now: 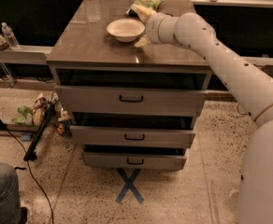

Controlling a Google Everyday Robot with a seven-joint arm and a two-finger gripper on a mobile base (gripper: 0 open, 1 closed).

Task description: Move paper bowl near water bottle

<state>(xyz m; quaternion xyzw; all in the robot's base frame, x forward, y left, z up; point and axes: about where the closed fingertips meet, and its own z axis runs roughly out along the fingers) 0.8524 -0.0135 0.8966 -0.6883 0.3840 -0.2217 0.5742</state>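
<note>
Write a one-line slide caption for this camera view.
Open gripper beside the paper bowl on a drawer cabinet; water bottle stands at its far corner.

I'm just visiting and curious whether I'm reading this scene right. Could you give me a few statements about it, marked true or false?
1. The paper bowl sits on the cabinet top. True.
2. The water bottle lies on its side. False: it stands upright near a back corner of the top.
3. The gripper is at the bowl's rim, on the side away from the bottle. True.
4. The bowl touches the bottle. False: bare cabinet top shows between them.
5. The green snack bag lies inside the bowl. False: it lies on the top behind the bowl, and the bowl looks empty.
</note>
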